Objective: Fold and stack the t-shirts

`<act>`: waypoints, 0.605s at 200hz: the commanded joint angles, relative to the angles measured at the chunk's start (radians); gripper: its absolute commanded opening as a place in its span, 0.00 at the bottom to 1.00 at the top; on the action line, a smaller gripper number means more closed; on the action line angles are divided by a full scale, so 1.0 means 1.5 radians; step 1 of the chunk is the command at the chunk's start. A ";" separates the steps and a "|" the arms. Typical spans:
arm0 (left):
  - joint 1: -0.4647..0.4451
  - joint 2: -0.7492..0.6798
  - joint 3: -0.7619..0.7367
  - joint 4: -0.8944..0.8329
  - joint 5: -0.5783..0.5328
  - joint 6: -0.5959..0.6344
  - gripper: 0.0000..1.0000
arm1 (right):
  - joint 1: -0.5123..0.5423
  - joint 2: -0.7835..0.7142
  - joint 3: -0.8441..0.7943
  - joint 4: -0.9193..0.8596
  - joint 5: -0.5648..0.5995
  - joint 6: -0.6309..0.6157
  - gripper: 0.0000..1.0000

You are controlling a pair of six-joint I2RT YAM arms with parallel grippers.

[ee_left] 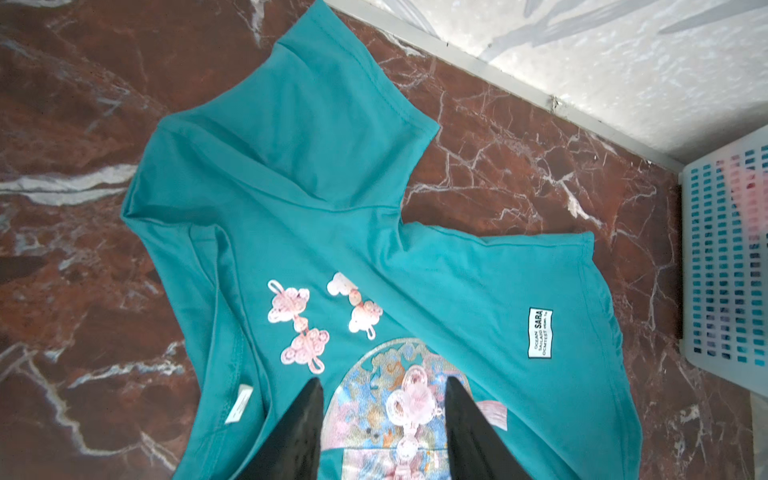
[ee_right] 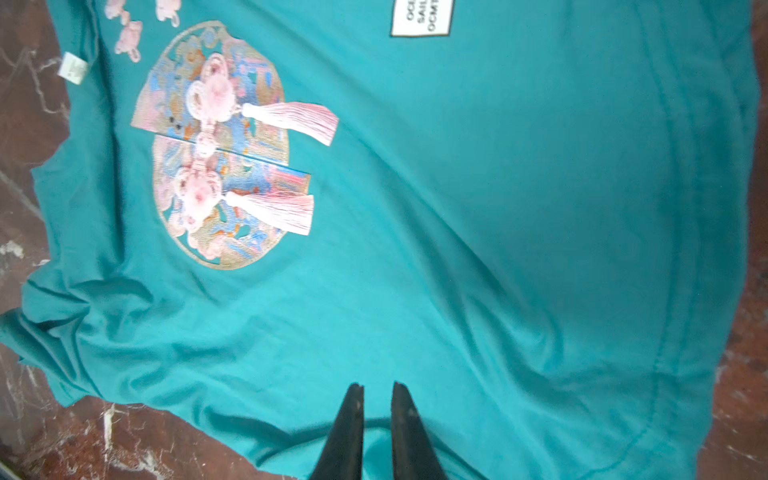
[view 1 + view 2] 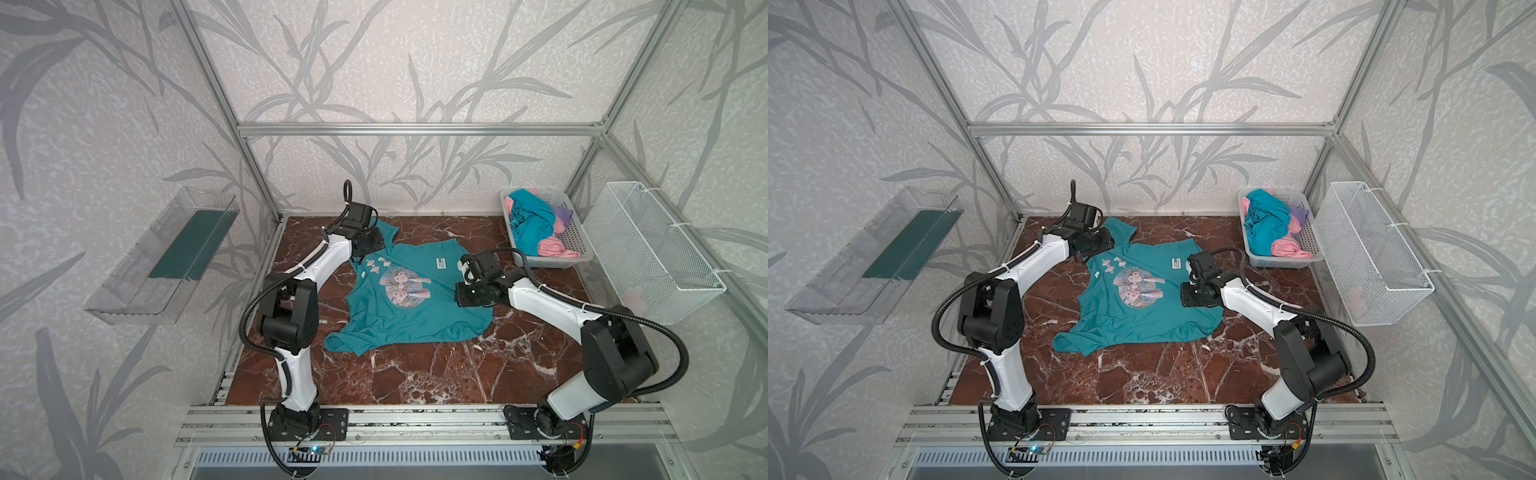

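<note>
Teal t-shirt [image 3: 415, 320] — spread beneath right end effector [image 2: 376, 386].

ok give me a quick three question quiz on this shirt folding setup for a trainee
1. True or false: the printed teal t-shirt lies crumpled inside the grey basket.
2. Where is the heap of other shirts? A) in the grey basket B) in the white wire basket C) on the clear wall shelf
3. Fill in: comparing the left pincer with the right pincer, the jaws of the ___ one stand wider apart.

Key
1. False: it lies spread on the marble table.
2. A
3. left
</note>
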State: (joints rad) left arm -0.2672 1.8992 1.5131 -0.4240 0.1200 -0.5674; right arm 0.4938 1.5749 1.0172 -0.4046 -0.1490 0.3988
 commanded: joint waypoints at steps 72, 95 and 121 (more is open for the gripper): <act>0.006 0.091 -0.041 -0.004 -0.083 -0.027 0.59 | 0.024 -0.044 -0.045 -0.036 0.017 0.011 0.15; 0.009 0.092 -0.055 -0.008 -0.089 -0.033 0.58 | 0.024 -0.041 -0.050 -0.036 0.027 0.010 0.14; 0.026 0.070 -0.108 -0.012 -0.097 -0.050 0.58 | 0.022 -0.031 -0.043 -0.038 0.034 0.006 0.14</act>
State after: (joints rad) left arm -0.2493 2.0312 1.4101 -0.4137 0.0120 -0.6079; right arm 0.5247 1.5337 0.9504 -0.4435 -0.1215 0.4042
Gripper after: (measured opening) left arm 0.584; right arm 0.145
